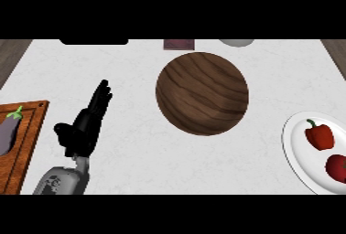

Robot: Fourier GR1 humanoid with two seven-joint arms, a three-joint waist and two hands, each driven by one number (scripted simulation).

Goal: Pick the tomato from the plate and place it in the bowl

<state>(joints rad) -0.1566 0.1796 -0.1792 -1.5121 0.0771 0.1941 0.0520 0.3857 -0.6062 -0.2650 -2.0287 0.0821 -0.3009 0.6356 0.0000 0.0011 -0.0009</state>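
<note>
Left of the bowl (202, 93): left hand (86, 123) resting over the bench (135, 160), fingers straight, grasping nothing. Right of the bowl: white plate (294, 148) carrying a red pepper (320, 135) and the tomato (337, 168). Right hand not showing. Pick seemingly not begun; next, the right hand needing to reach the tomato.

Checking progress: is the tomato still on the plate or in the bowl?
On the plate: the tomato lies at its lower edge beside a red pepper; the wooden bowl holds nothing.
</note>
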